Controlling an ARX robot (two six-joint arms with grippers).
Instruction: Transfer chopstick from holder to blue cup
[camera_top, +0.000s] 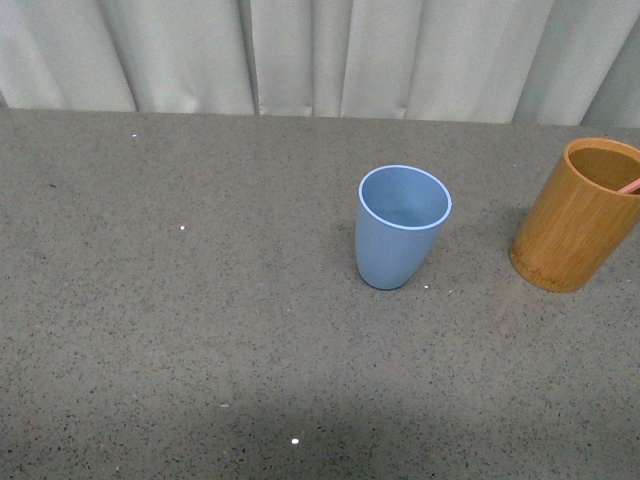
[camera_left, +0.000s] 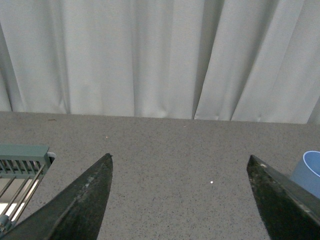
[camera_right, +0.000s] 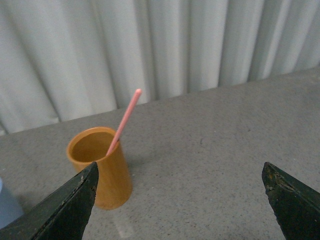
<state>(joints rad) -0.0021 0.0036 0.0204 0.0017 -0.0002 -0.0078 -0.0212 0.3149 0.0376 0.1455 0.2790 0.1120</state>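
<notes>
Grey table: chopstick leans in holder, blue cup nearby; left tool and right tool spread wide, seemingly empty.

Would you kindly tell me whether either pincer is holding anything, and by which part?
Nothing is held: the left pincer and the right pincer are both open and empty; the chopstick leans in the holder.

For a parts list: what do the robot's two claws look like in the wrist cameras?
Only the tips are in view. The left claw has two matte, dark grey-black wedges tapering to points, lightly scuffed. The right claw has the same wedge shape, with a dark greenish tint. No cables, markings or arm links show.
</notes>
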